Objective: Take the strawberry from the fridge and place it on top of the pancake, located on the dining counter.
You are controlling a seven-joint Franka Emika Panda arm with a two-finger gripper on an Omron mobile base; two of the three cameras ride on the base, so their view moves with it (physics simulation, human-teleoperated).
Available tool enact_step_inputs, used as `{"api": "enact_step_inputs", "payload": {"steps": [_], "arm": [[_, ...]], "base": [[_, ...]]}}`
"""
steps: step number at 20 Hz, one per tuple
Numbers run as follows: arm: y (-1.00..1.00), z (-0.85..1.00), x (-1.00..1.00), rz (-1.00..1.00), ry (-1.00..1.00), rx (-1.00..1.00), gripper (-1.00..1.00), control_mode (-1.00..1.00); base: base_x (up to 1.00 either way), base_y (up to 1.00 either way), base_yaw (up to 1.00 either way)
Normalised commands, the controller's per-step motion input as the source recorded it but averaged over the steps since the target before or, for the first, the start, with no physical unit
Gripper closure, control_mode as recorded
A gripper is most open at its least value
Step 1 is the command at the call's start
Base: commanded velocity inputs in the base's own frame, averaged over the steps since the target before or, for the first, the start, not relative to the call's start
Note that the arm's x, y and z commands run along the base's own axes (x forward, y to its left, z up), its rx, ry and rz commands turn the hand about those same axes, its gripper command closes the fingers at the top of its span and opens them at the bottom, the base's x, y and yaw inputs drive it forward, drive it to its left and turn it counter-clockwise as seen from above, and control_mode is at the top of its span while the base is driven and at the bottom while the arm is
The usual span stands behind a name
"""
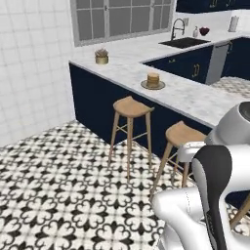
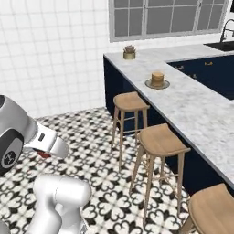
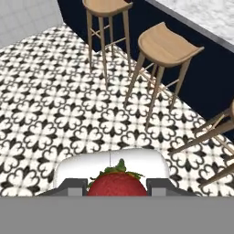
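We hold the strawberry (image 3: 118, 183) tight between the two jaws of our gripper (image 3: 117, 186), up above the black-and-white floor (image 3: 55, 114). The pancake (image 1: 153, 79) sits on its plate (image 1: 153, 86) on the dining counter (image 1: 195, 97), far from us, past the wooden stools (image 3: 167, 43).
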Motion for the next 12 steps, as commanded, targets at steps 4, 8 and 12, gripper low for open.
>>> {"api": "enact_step_inputs", "payload": {"steps": [4, 8, 12], "arm": [[0.0, 0.0, 0.0, 0.0, 0.0, 0.0, 1.0, 1.0], [0.0, 0.0, 0.0, 0.0, 0.0, 0.0, 1.0, 1.0], [0.0, 0.0, 0.0, 0.0, 0.0, 0.0, 1.0, 1.0]], "base": [[1.0, 0.75, -0.57], [0.98, 0.84, -0.59], [0.81, 0.83, -0.62]]}}
